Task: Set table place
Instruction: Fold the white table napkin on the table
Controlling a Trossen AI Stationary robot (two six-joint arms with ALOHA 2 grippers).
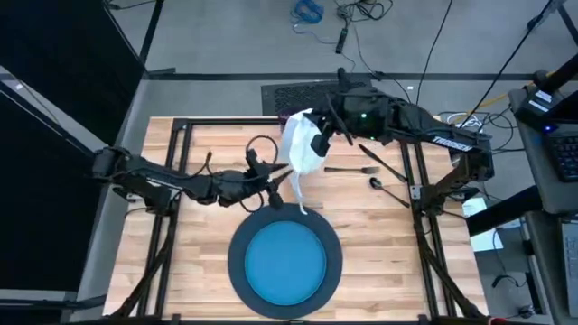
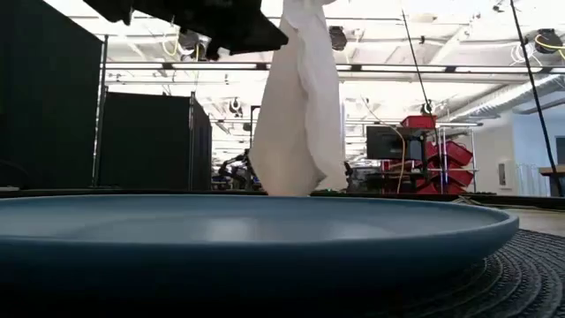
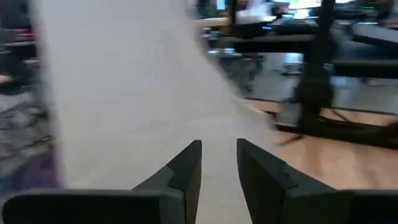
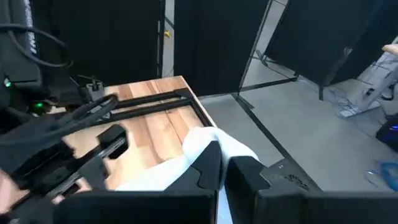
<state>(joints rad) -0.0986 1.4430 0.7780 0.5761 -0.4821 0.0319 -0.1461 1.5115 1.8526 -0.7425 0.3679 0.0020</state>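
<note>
My right claw is up over the far middle of the table, fingers pinched narrow on the top of the white napkin. In the right wrist view the two fingers sit close together with cloth bunched between them. The napkin hangs from that grip in a long drape; from the low camera I see it dropping down behind the far rim of the blue plate.

My left claw reaches in from the left side, just at the lower tail of the napkin. In the left wrist view its fingers stand a small way apart, with the white cloth filling the frame right ahead of them; I cannot tell whether they touch it.

The blue plate sits centred on the dark round mat at the near middle of the table, and the tip of the napkin hangs near the mat's far edge. A fork and a spoon lie on the wood to the right, beneath the right arm, well apart from the plate.
</note>
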